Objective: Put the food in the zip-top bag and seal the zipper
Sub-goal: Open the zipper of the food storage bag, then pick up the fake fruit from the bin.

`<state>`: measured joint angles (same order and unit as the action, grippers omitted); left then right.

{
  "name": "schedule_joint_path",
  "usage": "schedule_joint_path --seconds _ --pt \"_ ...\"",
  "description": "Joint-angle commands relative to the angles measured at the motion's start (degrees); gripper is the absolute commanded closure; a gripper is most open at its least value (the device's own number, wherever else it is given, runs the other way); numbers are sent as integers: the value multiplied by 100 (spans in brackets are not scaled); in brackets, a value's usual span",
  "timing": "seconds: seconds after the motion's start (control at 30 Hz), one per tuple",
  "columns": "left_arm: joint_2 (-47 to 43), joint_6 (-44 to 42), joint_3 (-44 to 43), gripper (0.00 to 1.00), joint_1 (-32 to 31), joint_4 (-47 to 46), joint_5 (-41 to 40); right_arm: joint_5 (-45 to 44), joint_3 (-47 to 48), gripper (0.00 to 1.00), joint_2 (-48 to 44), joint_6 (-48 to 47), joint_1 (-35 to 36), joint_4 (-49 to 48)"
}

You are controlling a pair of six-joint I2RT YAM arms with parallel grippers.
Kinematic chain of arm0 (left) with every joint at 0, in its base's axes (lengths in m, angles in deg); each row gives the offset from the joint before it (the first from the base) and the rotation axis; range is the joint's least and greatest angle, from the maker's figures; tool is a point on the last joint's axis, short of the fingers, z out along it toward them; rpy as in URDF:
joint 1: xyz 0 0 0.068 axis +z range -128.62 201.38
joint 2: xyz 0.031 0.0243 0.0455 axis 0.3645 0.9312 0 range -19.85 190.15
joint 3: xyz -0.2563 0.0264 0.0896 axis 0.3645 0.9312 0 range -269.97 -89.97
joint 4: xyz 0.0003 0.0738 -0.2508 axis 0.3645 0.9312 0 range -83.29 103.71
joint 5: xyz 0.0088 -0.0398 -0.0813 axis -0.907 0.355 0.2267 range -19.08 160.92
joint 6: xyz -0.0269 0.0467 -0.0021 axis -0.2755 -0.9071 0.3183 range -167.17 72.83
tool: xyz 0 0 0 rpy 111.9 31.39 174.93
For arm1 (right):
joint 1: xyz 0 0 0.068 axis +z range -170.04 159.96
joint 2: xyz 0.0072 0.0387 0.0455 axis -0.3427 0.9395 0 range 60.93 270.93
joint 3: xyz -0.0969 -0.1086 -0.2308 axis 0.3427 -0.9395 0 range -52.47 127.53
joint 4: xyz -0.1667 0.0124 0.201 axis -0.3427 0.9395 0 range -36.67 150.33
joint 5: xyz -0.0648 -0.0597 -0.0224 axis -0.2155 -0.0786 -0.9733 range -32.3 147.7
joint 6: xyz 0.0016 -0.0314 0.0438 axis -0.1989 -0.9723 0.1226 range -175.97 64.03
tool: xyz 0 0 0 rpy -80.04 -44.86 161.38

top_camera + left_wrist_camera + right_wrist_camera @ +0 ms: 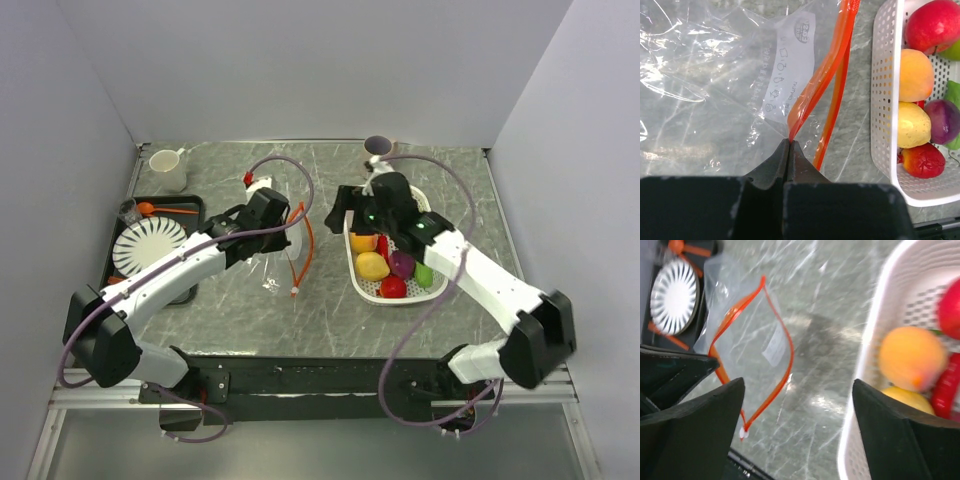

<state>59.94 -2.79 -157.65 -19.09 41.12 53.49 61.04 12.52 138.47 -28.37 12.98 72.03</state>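
**Bag pinched at the zipper, right fingers wide over the basket**

From above, the zip-top bag is hard to make out. It is clear film against the grey marbled table, told mainly by its orange-red zipper. In that view the left gripper hides its fingertips under its own wrist. The right gripper covers the far end of the white perforated basket. The right wrist view is blurred, and both wrist views cut the basket off at the right edge of the frame.

The left fingers are pressed together with no gap, pinching the bag's edge just where the zipper strip reaches them. Beyond the pinch the two halves of the strip stand apart, so the bag's mouth gapes. The white slider sits at one end of the strip. The bag hangs from the left gripper between the black tray and the basket.

The right fingers are spread wide above the basket's rim, with table, basket wall and part of the bag showing between them. They hold and touch nothing.

The food lies in the basket: a red piece, an orange fruit, a yellow fruit and a purple piece. A green piece is partly hidden.

On the tray are a white ribbed plate and an orange spoon. A white mug stands behind the tray.
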Motion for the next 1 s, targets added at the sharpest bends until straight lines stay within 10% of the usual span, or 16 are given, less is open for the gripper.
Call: schedule_joint_path --seconds 0.0,0.97 --pt "-51 -87 -18 99 13 -400 213 -931 -460 4 -257 70 -391 178" --pt "-315 -105 678 99 13 -1060 767 764 -206 12 1589 -413 -1386 -217"
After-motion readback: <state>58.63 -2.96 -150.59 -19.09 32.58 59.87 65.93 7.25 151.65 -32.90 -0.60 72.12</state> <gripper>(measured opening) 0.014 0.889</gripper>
